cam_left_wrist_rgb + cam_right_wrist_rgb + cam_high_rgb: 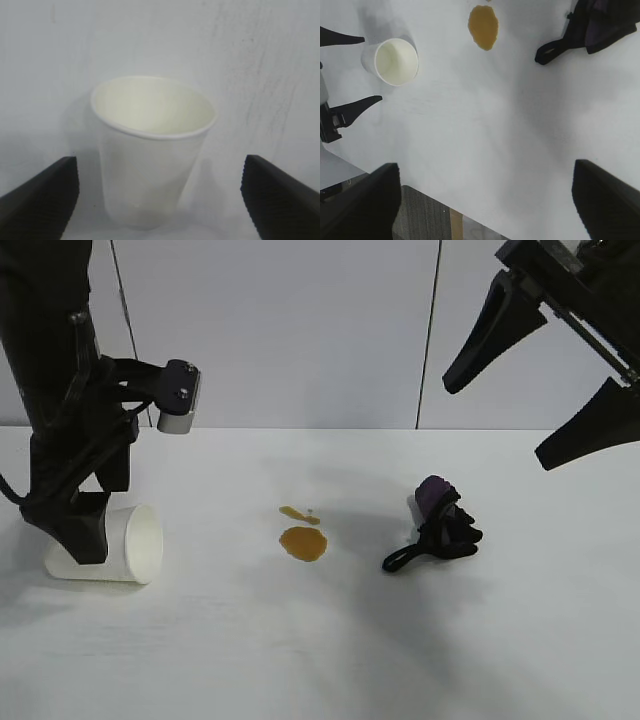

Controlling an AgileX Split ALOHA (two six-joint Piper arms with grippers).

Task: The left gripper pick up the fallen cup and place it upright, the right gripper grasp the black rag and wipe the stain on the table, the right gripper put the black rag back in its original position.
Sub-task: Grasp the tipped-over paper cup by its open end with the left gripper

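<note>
The cup [112, 543] lies on its side at the left part of the table [320, 660], its open mouth turned toward the middle. The left gripper [80, 530] points down right over it, w/ fingers spread wide, one on each side of the cup body; in the left wrist view the cup [152, 150] sits between both fingertips [42, 197] and there is a gap at each side, so no grip on it.

The stain [303, 543] is near the table centre, an oval amber blot w/ a thin streak of same colour just behind it. The black rag [440, 525] rests to the right of the stain, well apart from it, bunched, purple patch on top, loop tail lying toward the stain.

The right gripper [540, 390] hangs high at the upper right, above and in front of the rag, tilted downward, fingers wide apart and holding nothing. In the right wrist view the cup [395, 61], stain [483, 27] and rag [592, 27] are all visible below it.
</note>
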